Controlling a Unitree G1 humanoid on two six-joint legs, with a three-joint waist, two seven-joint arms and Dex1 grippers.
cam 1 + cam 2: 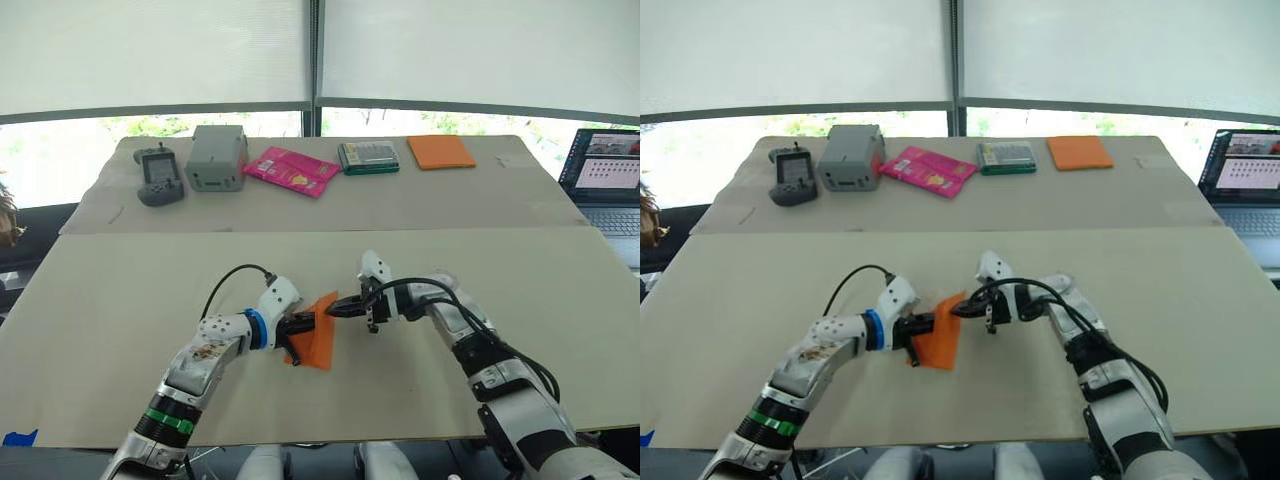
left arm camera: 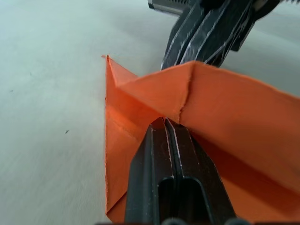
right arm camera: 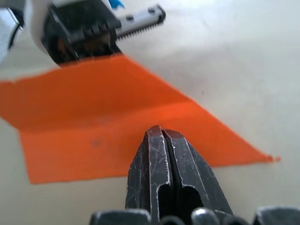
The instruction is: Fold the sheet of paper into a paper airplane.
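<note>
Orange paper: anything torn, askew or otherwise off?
No tear visible. The sheet of paper is partly folded, one flap standing off the table, pinched between left gripper and right gripper. Nothing else stands out.

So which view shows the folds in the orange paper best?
The left wrist view: the sheet of paper shows its raised crease and layered edges up close. The right wrist view shows one flat crease line; both eye views show a small orange shape between the grippers.

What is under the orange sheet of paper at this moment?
The sheet of paper is partly folded and raised between the left gripper and right gripper. Its lower edge meets the bare table. Whatever lies beneath the fold is covered.
</note>
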